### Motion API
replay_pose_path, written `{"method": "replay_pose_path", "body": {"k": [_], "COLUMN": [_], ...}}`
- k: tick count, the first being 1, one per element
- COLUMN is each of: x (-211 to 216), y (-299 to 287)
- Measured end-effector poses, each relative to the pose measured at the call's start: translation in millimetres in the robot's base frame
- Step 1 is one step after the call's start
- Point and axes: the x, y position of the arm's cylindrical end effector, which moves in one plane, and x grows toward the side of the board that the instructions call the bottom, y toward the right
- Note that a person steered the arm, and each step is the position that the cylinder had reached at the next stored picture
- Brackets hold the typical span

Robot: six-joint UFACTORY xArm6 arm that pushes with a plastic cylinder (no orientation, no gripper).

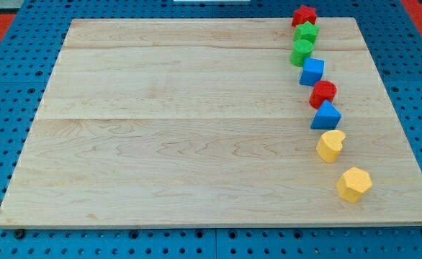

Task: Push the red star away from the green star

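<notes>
No pincer exists on this rig, and my tip is nowhere in the view, so I cannot tell where it stands relative to the blocks. The red star (304,15) sits at the far top edge of the wooden tabletop (168,129), toward the view's right, touching or nearly touching the green star (306,32) just below it; that closeness is what the task is meant to undo. With the green star as landmark, a green round block (301,52) lies directly below it, then a blue cube (312,71), a red round block (323,93), a blue triangular block (326,115), a yellow heart (330,145) and, furthest down, a yellow hexagon (353,184). All eight form one curving chain, each close to its neighbour. Since the red star heads the chain at the board's edge, I judge the safest push runs sideways toward the view's left, where nothing stands in the way.
</notes>
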Motion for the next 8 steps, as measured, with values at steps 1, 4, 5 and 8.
{"method": "replay_pose_path", "body": {"k": [1,4,5,8], "x": [-84.9,-394.9,-394.9,-391.6], "y": [1.3,-63.7,-63.7,-393.3]}}
